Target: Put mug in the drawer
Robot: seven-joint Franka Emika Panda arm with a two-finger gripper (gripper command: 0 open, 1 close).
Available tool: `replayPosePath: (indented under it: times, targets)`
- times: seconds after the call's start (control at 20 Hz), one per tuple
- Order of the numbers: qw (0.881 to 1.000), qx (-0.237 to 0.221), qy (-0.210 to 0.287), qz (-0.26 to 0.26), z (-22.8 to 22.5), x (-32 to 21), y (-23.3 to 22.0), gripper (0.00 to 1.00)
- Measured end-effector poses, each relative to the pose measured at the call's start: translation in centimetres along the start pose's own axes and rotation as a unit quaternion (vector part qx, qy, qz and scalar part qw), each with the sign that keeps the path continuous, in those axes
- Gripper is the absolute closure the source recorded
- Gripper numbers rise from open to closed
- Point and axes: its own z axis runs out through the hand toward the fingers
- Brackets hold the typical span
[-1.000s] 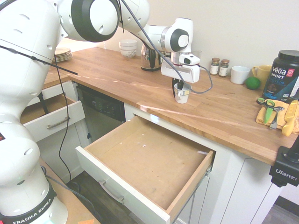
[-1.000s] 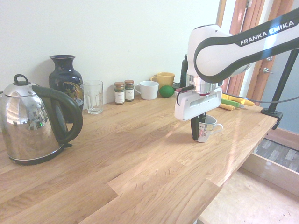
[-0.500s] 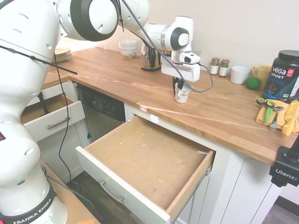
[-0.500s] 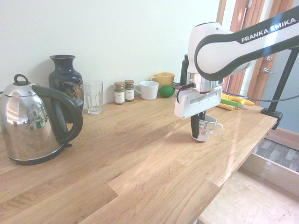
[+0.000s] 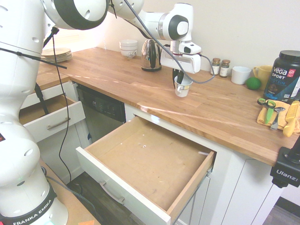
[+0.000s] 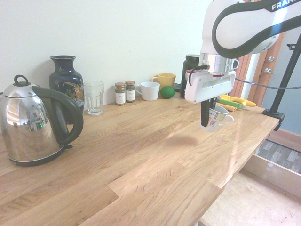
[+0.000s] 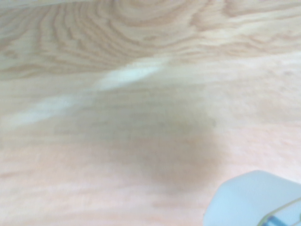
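**White mug off the counter**

Black fingers of my gripper [image 5: 180, 78] clench the mug [image 6: 214, 118] by its rim, hanging above the wooden countertop [image 5: 225, 112] at frame centre. The drawer [image 5: 145, 164] gapes open, lower centre.

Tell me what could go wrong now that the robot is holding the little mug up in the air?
The tool pinches only one side of the mug, which hangs tilted above the counter, so it might slip and drop. It must also get past the counter's edge and down into the drawer; it could bump the edge or the drawer wall on the way.
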Motion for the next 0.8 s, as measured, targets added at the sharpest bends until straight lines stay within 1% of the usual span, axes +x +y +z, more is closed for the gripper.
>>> replayPosePath:
  times: [0.3,0.5,0.8]
  targets:
    - [1.0,0.002,-0.004,-0.004,-2.0,-2.2,3.8,1.0]
    - [1.0,0.006,-0.003,-0.005,-2.3,-3.1,6.7,1.0]
    - [1.0,0.013,-0.002,-0.018,-3.4,-6.8,10.9,1.0]
